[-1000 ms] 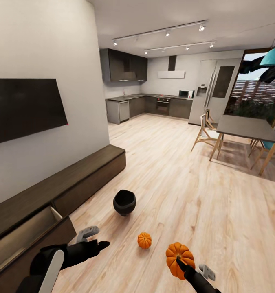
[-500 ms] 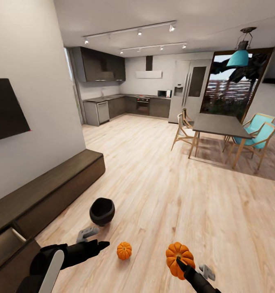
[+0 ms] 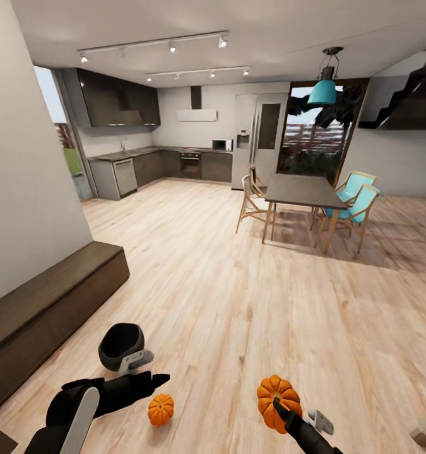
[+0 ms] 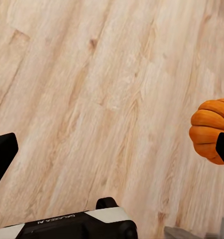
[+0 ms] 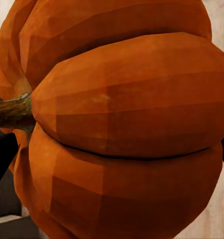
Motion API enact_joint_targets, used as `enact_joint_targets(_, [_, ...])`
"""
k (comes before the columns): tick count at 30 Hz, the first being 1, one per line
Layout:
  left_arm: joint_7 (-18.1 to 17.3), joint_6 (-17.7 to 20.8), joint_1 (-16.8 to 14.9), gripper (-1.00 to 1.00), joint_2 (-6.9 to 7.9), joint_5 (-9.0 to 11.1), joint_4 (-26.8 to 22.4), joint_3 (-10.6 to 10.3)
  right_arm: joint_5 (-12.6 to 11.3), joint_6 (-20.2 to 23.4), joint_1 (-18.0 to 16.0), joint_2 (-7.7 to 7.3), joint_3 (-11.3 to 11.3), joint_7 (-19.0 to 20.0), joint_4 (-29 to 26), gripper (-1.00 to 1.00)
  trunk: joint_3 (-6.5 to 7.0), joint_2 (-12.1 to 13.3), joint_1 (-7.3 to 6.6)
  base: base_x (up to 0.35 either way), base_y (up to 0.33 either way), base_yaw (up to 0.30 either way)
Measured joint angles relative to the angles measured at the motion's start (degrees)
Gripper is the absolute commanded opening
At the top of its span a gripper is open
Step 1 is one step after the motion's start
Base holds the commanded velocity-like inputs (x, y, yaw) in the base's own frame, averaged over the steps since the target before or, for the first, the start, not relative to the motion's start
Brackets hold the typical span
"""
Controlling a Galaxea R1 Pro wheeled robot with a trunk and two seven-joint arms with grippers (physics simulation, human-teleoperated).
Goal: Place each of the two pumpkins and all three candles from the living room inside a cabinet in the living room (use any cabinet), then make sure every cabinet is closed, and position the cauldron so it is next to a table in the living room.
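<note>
Right gripper (image 3: 277, 403) is clamped on a pumpkin (image 3: 278, 395), lifted clear of the wooden floor (image 3: 250, 302)! Left gripper (image 3: 154, 378) hangs spread with nothing in it. The second pumpkin (image 3: 161, 409) sits on the floor just beside it, the black cauldron (image 3: 120, 344) close by, near the long dark cabinet (image 3: 45, 309).

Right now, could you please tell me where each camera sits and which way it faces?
Head view: high on the robot, facing forward and down over floor, cauldron, cabinet; left gripper and right gripper show.
Left wrist view: faces the floor; dark fingers.
Right wrist view: close against the held pumpkin.
Shared: that pumpkin appears in all three.
</note>
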Motion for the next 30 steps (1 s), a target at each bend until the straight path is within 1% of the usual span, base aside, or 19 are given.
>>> enact_joint_targets(5, [0.16,-0.05,0.00,1.00,0.00,-0.03,-0.01,-0.01,0.01,0.00,0.00,0.00,0.01,0.00,0.01,-1.00,0.00,0.00,-0.01,0.273,-0.057,-0.278])
enact_joint_targets(10, [0.19,-0.06,0.00,1.00,0.00,-0.05,-0.02,-0.01,0.01,-0.06,0.00,0.00,-0.04,0.01,0.03,-1.00,0.00,-0.01,-0.02,0.340,0.024,-0.243])
enact_joint_targets(19, [0.18,-0.05,0.02,1.00,0.00,-0.04,-0.04,0.01,0.05,-0.07,-0.02,0.01,0.02,0.01,0.02,-1.00,0.00,-0.01,-0.01,0.293,0.174,-0.018])
enact_joint_targets(30, [0.19,-0.06,0.03,1.00,-0.08,-0.03,-0.03,0.00,0.01,-0.08,-0.02,0.01,0.01,0.02,0.02,-1.00,0.00,0.00,-0.01,0.274,0.017,0.035])
